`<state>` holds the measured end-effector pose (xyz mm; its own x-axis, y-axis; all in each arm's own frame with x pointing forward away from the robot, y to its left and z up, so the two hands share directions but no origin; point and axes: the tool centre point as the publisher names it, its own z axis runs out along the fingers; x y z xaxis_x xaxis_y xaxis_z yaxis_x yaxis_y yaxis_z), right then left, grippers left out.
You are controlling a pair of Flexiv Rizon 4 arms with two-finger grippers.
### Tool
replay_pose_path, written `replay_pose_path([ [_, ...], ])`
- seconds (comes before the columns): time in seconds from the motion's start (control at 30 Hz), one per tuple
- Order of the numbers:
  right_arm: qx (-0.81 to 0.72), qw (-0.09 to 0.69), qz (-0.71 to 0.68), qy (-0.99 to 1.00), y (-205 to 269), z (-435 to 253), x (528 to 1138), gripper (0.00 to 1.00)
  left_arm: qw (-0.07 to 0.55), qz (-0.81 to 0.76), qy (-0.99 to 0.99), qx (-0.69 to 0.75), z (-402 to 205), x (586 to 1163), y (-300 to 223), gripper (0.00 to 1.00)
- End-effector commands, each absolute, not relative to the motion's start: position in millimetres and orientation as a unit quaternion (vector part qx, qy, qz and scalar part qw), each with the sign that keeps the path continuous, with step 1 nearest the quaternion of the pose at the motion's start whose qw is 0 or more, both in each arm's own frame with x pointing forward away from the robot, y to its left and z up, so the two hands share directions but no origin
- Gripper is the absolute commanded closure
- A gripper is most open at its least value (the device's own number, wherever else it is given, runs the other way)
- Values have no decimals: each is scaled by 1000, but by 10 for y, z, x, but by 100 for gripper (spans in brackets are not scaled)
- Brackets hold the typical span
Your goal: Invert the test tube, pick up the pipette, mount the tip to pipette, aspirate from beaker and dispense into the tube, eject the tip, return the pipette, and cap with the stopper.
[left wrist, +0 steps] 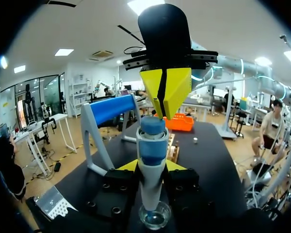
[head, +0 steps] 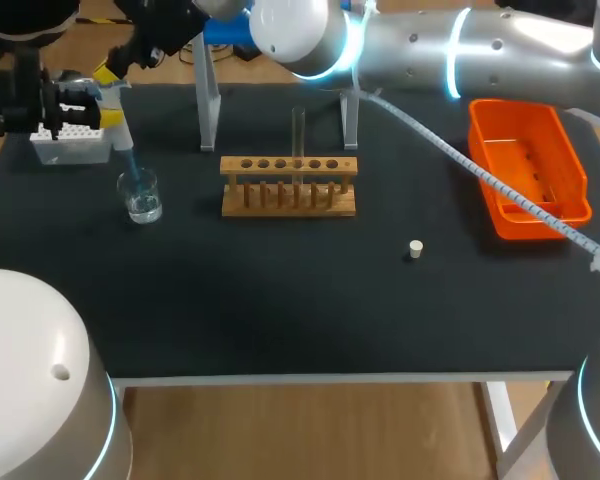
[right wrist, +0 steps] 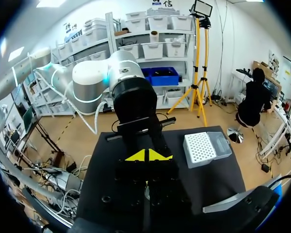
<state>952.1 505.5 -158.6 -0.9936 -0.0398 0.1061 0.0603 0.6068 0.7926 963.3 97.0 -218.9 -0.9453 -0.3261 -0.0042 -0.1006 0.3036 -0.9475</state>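
My left gripper (left wrist: pixel 152 167) is shut on the pipette (left wrist: pixel 152 160), holding it upright at the table's far left. The pipette's tip (head: pixel 130 165) dips into the glass beaker (head: pixel 140 196), which holds clear liquid; the beaker (left wrist: pixel 155 216) sits right under the gripper. My right arm reaches across the back of the table. Its gripper (head: pixel 105 72) is shut, and its yellow fingertips (left wrist: pixel 166 92) rest on the pipette's blue plunger (left wrist: pixel 153 125). A test tube (head: pixel 299 135) stands upright in the wooden rack (head: pixel 288 186). The white stopper (head: pixel 415 249) lies on the mat to the right.
A white tip box (head: pixel 72 140) stands just behind the beaker. The pipette stand (head: pixel 210 95) with its blue cradle is at the back, behind the rack. An orange tray (head: pixel 525 170) lies at the far right. The right arm's cable (head: pixel 500 185) hangs over the tray.
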Motion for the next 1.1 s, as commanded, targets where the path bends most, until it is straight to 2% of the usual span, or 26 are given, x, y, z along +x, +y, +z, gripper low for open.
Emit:
replay_pose_path([
  [0.03, -5, 56, -443, -895, 5049, -1625, 9541, 100, 100, -575, 801, -134, -2136, 9641, 971, 100],
  [0.87, 20, 31, -475, -879, 5057, -1085, 9602, 100, 100, -575, 801, -134, -2136, 9641, 971, 100],
  [0.9, 22, 29, -477, -878, 5052, -1069, 9601, 87, 100, -575, 801, -134, -2136, 9641, 971, 100],
  [0.93, 22, 27, -478, -878, 5045, -1051, 9601, 59, 100, -575, 801, -134, -2136, 9641, 971, 100],
  [0.97, 23, 27, -480, -877, 5038, -1036, 9599, 37, 100, -575, 801, -134, -2136, 9641, 971, 100],
  [1.0, 24, 26, -481, -876, 5030, -1018, 9598, 0, 100, -575, 801, -134, -2136, 9641, 971, 100],
  [1.1, 25, 22, -486, -873, 4977, -956, 9588, 0, 100, -575, 801, -134, -2136, 9641, 971, 100],
])
